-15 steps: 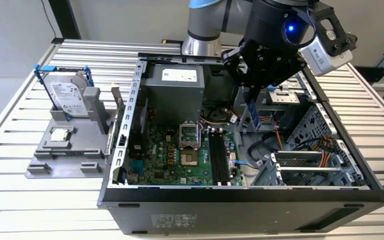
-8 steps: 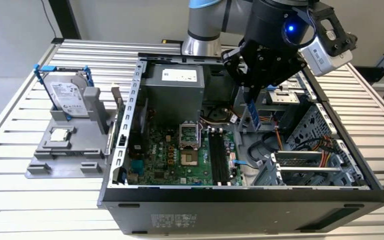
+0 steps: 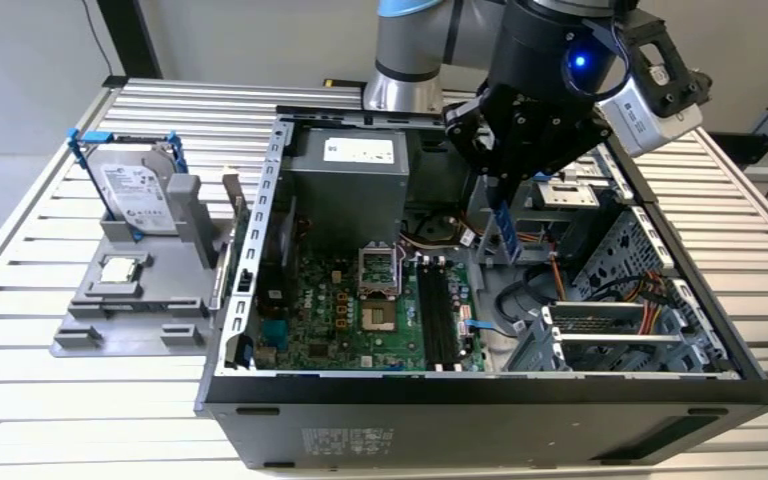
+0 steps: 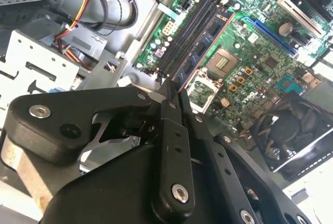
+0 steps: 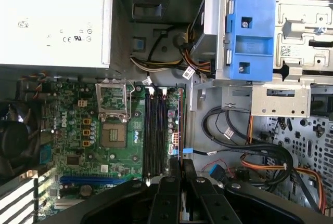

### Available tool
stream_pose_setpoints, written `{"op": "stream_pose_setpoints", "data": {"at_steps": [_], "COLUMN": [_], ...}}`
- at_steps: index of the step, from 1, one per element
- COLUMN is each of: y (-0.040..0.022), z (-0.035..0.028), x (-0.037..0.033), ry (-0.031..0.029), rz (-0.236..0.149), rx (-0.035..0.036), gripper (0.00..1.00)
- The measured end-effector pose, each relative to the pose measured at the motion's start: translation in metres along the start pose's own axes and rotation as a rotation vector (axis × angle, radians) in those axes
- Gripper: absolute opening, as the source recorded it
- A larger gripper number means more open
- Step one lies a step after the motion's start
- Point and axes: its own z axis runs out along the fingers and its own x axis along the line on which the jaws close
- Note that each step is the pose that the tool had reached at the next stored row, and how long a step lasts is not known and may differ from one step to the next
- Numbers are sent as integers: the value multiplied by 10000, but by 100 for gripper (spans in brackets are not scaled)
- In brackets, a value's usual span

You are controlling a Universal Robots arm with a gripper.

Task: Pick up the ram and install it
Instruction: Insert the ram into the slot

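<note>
Dark blue ram point(image 3: 502, 232) is held upright, long edge down, with the jaws of the gripper point(image 3: 500, 192) closed narrow on its upper part. The stick is hung inside the open computer case point(image 3: 491, 415), over the green motherboard point(image 3: 344, 320). In the first wrist view the ram point(image 5: 181, 125) is seen edge-on as a thin line. It is set parallel to the black memory slots point(image 5: 155, 130), just beside them on the side toward the silver drive cage point(image 5: 276, 94), not seated in any slot. Whether its lower edge touches the board cannot be told. In the second wrist view the ram point(image 4: 205, 47) is seen reaching out from the pinched fingertips point(image 4: 167, 95) alongside the same slots. On the slatted metal bench point(image 3: 24, 290), at the exterior view's left of the case, a grey fixture point(image 3: 131, 310) is noted. A hard drive point(image 3: 135, 195) is stood upright in it, and a processor chip point(image 3: 120, 268) is laid flat.
</note>
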Motion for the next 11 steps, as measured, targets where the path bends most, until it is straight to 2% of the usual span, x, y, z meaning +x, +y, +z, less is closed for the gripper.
{"op": "stream_pose_setpoints", "data": {"at_steps": [11], "y": [0], "z": [195], "x": [6], "ry": [5], "rz": [22], "rx": [11], "gripper": [0]}}
